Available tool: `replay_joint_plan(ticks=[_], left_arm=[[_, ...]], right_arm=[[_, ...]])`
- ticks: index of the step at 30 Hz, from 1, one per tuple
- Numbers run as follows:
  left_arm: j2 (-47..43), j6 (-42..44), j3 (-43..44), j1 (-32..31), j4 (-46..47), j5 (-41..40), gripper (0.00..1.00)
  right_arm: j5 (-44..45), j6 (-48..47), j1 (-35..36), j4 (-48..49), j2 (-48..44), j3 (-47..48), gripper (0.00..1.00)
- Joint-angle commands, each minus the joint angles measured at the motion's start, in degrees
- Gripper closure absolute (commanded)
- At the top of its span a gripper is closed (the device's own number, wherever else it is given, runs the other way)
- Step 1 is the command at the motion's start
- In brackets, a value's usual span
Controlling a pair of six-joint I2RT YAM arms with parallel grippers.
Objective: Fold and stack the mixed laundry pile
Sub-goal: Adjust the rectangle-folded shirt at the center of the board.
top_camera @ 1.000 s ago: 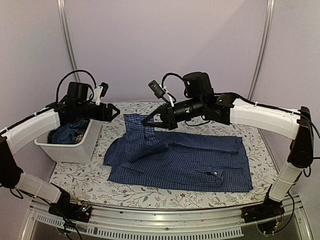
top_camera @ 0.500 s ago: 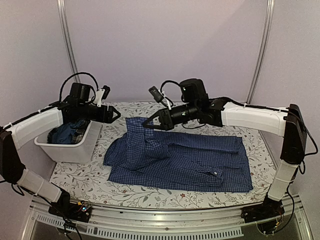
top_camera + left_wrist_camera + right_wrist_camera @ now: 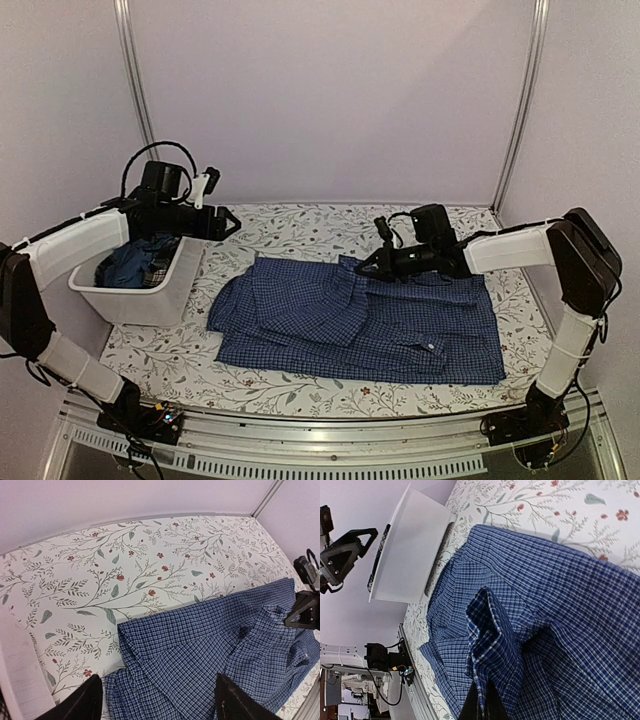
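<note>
Across the middle of the floral tablecloth (image 3: pixel 290 225) the blue-and-white checked shirt (image 3: pixel 400 330) lies spread out, its left part rumpled into folds. Low at the shirt's far edge, the right gripper (image 3: pixel 365 268) has its fingers pressed together on a raised fold of the checked cloth. At far left, the left gripper (image 3: pixel 228 222) hangs with its fingers wide apart and nothing between them, beside the white tub (image 3: pixel 150 300), which holds dark blue and plaid cloth (image 3: pixel 125 267).

shirt (image 3: pixel 400 335) flat on tablecloth (image 3: pixel 160 350), centre | tub (image 3: pixel 150 297) near shirt's left | garments (image 3: pixel 130 265) in tub
</note>
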Motion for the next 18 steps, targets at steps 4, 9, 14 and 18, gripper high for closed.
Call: replay_joint_plan(ticks=[4, 9, 14, 18], left_arm=[[0.9, 0.8, -0.2, 1.3, -0.7, 0.8, 0.23], [1.0, 0.6, -1.0, 1.5, -0.7, 1.4, 0.23], [1.0, 0.4, -1.8, 1.5, -0.4, 1.5, 0.23], [1.2, 0.4, -1.9, 1.5, -0.3, 1.4, 0.23]], right_arm=[[5.5, 4.5, -3.0, 7.7, -9.7, -13.4, 1.00], [8.6, 7.8, -5.7, 13.2, -15.6, -21.9, 1.00], [10.6, 10.3, -8.7, 18.2, -19.1, -27.0, 1.00], [10.8, 11.6, -10.2, 20.6, -20.3, -29.9, 0.99]])
